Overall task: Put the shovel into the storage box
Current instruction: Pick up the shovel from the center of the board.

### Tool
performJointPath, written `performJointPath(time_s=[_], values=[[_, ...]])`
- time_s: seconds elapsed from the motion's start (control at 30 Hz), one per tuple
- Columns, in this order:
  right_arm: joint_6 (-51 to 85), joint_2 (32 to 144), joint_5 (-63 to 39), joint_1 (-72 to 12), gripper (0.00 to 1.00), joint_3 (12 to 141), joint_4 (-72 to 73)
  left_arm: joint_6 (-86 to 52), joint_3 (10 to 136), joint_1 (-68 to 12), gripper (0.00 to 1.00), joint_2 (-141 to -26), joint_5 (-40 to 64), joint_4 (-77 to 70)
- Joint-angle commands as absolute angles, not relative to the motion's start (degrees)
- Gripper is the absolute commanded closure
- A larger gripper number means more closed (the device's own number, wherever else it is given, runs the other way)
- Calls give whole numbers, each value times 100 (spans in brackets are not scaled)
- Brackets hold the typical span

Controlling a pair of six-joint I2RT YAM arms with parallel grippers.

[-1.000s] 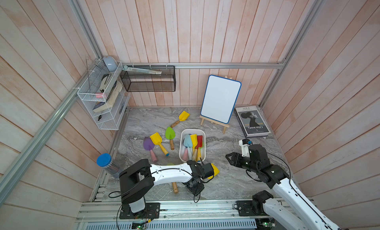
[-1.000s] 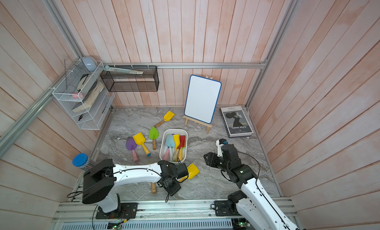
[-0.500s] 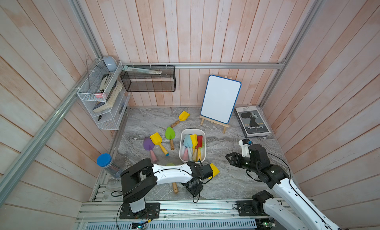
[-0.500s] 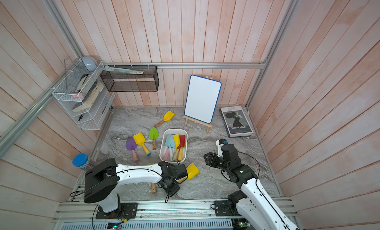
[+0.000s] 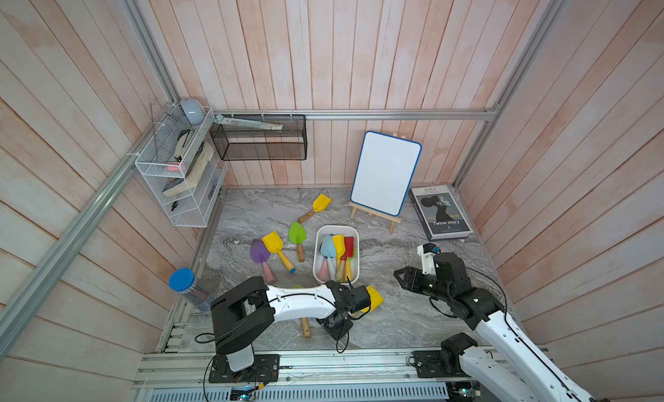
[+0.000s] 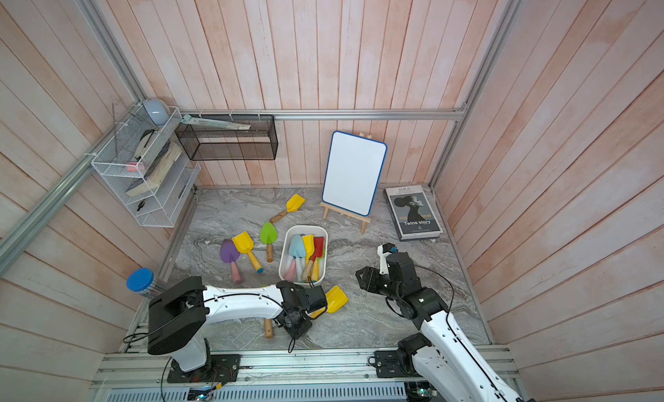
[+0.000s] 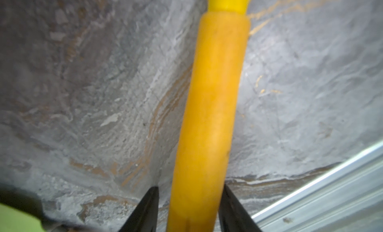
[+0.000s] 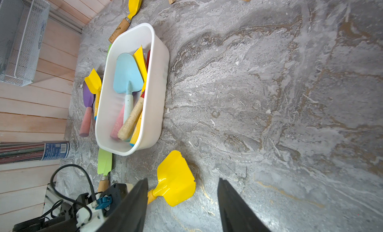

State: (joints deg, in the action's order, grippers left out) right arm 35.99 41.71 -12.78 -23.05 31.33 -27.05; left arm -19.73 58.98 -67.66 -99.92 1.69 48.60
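A yellow shovel point(image 5: 373, 299) point(image 6: 337, 299) lies on the grey marbled floor just in front of the white storage box point(image 5: 316, 253) point(image 6: 284, 253) point(image 8: 157, 92), which holds several shovels. My left gripper point(image 5: 355, 310) point(image 7: 190, 188) reaches low over its orange handle point(image 7: 211, 116). The jaws straddle the handle: one finger touches it, the other stands a small gap away. My right gripper point(image 5: 399, 274) point(image 8: 182, 179) hovers open to the right of the box, with nothing between its fingers; its camera looks down on the yellow blade point(image 8: 176, 179).
Purple point(image 5: 259, 251), yellow point(image 5: 273, 242) and green point(image 5: 297, 233) shovels lie left of the box, another yellow one point(image 5: 321, 202) behind it. A green shovel's wooden handle point(image 5: 305, 326) pokes from under my left arm. A whiteboard easel point(image 5: 386, 173), book point(image 5: 440, 211) and blue-lidded canister point(image 5: 183, 279) stand around.
My left gripper's jaws have narrowed round the yellow shovel's handle. The shovel and the right arm have not moved.
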Motion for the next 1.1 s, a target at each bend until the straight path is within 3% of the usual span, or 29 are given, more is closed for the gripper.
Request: performJointPath(time_s=[0.0,0.1,0.33,0.6,1.07], values=[[3652,4087,-1300,-2280,41,3025,-2733,-1820,5847,-6750,59,-10427,232,4400],[3665,4052,-1300,-2278,41,2986,-2734,-1796,5906,-6750,73,-10468,263,4393],[3683,3960,-1275,-2279,41,2913,-2753,-1740,6038,-6797,81,-10411,331,4472],[3796,3787,-1011,-2285,41,2940,-2920,-1784,6555,-6994,82,-10107,467,4866],[4346,2827,1204,-2256,41,3895,-4252,-1841,7857,-6822,82,-9907,701,5061]])
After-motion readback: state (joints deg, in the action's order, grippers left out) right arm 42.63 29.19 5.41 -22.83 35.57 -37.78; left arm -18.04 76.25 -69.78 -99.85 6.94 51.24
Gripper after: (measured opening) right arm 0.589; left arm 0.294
